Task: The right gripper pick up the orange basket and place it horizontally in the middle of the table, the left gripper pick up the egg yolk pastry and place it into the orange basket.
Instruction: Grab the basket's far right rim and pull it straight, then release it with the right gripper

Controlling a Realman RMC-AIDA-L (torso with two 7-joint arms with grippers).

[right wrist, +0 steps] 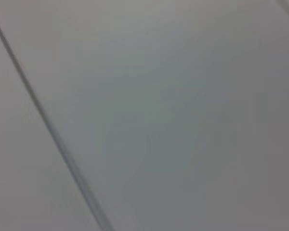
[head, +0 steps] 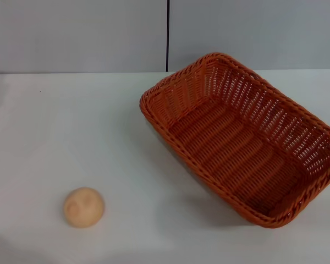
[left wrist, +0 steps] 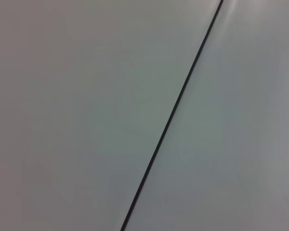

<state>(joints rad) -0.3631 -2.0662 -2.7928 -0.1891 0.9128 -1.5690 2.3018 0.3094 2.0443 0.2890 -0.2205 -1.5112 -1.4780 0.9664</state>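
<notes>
The orange basket [head: 247,137] lies on the white table [head: 71,126] at the right, turned diagonally, with one corner toward the back and another toward the front right. It is empty. The egg yolk pastry [head: 83,207] sits alone at the front left of the table, well apart from the basket. Neither the left gripper nor the right gripper shows in the head view. Both wrist views show only a plain grey panelled surface with a dark seam line [left wrist: 173,115].
A grey wall with a vertical dark seam [head: 168,36] stands behind the table's far edge. The basket's right corner reaches the picture's right border. White tabletop lies between the pastry and the basket.
</notes>
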